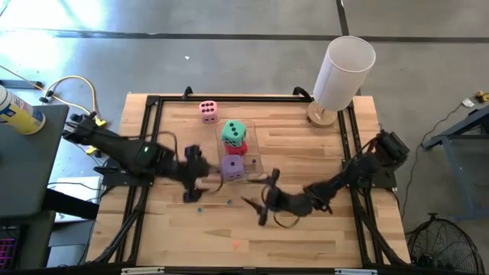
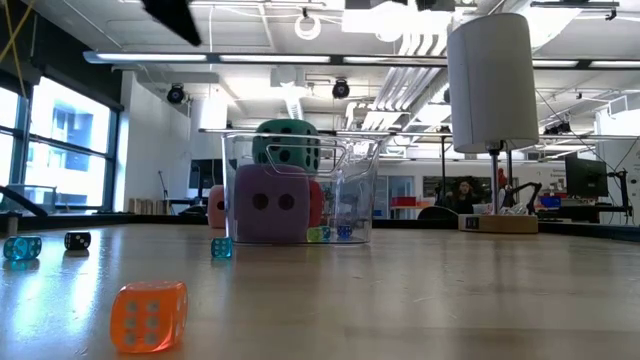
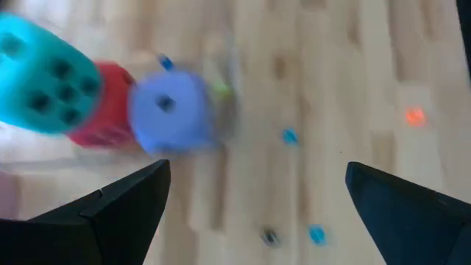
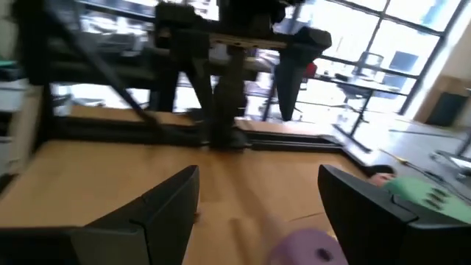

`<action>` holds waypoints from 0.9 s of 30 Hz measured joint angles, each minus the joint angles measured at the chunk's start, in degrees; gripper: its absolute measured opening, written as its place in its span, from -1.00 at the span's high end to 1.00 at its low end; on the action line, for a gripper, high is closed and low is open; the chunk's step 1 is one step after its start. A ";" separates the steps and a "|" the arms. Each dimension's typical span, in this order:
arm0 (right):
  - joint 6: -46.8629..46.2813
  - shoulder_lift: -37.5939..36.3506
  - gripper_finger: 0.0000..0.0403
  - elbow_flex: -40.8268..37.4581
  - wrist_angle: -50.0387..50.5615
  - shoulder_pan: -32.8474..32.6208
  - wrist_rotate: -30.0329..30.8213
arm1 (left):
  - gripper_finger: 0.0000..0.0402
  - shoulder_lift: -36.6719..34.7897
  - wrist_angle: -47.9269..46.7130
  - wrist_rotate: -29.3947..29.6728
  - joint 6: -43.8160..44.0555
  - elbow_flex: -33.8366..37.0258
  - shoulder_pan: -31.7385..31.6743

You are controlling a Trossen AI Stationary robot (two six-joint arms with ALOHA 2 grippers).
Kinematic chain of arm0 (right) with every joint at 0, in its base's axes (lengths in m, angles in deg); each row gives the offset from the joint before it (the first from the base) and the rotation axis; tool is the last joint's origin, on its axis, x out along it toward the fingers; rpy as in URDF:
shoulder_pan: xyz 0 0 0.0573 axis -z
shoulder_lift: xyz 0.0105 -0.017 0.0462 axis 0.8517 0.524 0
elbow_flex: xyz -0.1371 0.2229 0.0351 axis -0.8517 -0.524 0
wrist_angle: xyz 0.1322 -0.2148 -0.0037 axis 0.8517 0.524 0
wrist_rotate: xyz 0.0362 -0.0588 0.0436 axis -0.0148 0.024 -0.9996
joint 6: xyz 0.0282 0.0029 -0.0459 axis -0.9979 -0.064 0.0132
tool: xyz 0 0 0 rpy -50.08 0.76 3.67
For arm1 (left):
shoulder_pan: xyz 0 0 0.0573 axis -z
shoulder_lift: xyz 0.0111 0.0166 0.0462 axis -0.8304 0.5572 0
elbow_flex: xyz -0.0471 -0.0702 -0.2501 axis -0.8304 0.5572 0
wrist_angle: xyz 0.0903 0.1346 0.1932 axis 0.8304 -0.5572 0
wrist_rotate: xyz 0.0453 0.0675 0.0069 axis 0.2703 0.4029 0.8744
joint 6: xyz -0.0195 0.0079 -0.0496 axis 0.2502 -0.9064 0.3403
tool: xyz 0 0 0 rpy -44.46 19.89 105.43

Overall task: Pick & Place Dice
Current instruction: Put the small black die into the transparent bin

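The clear container (image 1: 256,156) at mid-desk (image 1: 306,237) holds the purple die (image 1: 232,166), the red die (image 1: 238,147) and the teal-green die (image 1: 234,131), which is stacked on the red one. The pink die (image 1: 208,111) lies apart, toward the far edge. The left end effector (image 1: 197,183) is spread and empty beside the container. The right end effector (image 1: 263,200) is spread and empty nearby.

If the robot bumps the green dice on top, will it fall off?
Probably yes. The green dice sits tilted on the red dice inside the clear box, so a nudge could tip it. It looks like foam, so it is likely light and squashy. With flat sides, it would probably tumble a little, then stop.
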 joint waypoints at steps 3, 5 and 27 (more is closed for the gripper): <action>-1.71 0.00 -0.34 0.00 1.06 -3.02 -0.02 | -0.98 0.36 0.26 0.04 3.36 1.43 6.08; -2.15 0.00 -0.34 0.00 1.12 -4.84 -0.01 | -0.98 0.42 1.06 0.18 3.21 3.52 10.31; -11.40 0.00 -0.34 0.00 6.05 -3.41 -3.47 | -0.98 -30.56 27.03 19.27 11.48 42.03 24.79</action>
